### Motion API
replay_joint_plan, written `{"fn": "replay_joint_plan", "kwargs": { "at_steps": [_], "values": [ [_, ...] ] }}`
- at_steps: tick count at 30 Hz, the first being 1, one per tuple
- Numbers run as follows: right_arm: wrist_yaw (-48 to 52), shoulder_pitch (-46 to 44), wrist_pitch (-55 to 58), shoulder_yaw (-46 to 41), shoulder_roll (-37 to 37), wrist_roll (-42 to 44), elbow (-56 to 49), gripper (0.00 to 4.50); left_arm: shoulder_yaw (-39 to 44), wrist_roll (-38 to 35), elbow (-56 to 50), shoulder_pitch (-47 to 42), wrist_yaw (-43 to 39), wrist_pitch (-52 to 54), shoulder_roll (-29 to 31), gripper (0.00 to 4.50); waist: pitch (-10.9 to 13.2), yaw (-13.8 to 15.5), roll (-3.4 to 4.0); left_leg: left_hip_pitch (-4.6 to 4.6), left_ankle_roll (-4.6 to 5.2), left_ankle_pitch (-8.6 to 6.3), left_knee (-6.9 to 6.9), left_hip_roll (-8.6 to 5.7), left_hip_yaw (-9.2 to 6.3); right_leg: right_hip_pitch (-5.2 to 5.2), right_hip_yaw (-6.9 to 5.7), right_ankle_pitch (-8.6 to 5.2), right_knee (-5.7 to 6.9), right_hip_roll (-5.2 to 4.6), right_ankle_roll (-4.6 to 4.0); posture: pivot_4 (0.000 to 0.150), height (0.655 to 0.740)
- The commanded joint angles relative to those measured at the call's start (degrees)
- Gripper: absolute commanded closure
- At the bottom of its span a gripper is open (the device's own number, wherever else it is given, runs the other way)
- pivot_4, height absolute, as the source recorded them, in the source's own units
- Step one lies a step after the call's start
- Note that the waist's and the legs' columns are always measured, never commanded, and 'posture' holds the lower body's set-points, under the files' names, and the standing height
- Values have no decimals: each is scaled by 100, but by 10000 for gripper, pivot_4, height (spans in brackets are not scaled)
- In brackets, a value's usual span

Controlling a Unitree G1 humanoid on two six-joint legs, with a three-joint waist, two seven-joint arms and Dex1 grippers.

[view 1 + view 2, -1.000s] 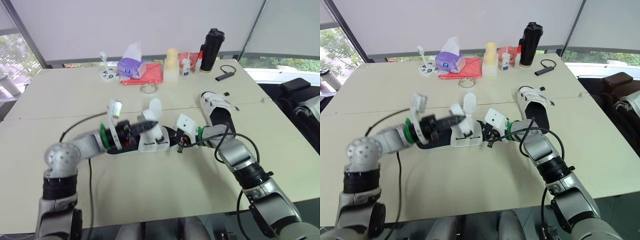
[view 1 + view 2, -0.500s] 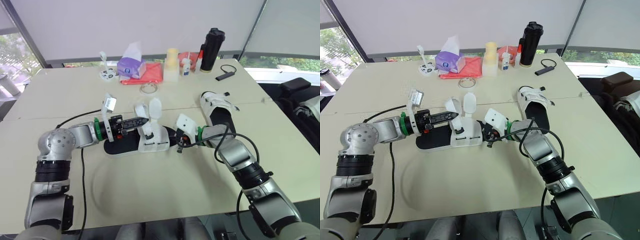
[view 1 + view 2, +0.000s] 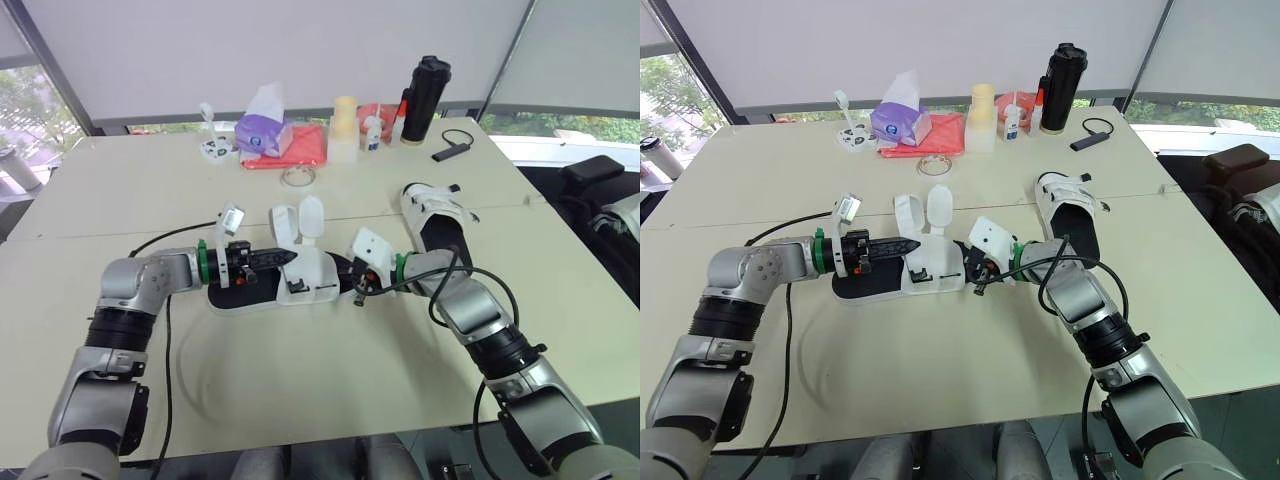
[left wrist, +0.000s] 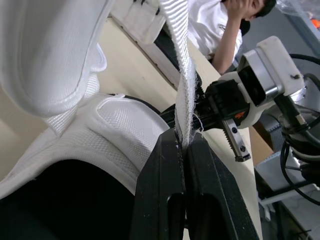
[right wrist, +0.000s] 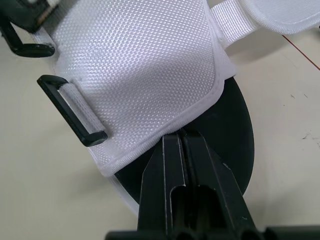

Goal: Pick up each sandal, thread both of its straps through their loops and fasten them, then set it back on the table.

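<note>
While the sandal [image 3: 310, 285] lies on the surface [image 3: 300, 400], the left gripper [image 4: 184, 139] pinches its fingers shut on 1 white strap [image 4: 181, 75], lifting it for threading. The right gripper's [image 5: 181, 136] fingers are closed on the upper's edge near a black loop [image 5: 74, 109], likely steadying it.

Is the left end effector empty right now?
No, the left end effector is shut on a white strap of the sandal.
</note>
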Motion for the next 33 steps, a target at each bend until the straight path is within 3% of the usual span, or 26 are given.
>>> {"fn": "replay_joint_plan", "kwargs": {
  "at_steps": [1,33],
  "values": [
    [12,73,95,67,2,-30,-126,45000,33,158,59,-199,-203,-143,-44,44589,0,-1,0,0,0,0,0,0,0,0,0,0,0,0,1,1500,7400],
    [-10,99,174,88,32,-15,-207,45000,-129,766,-59,-250,-1238,-367,17,44589,0,-1,0,-2,0,0,0,0,0,-1,0,3,0,0,9,1500,7400]
  ]
}}
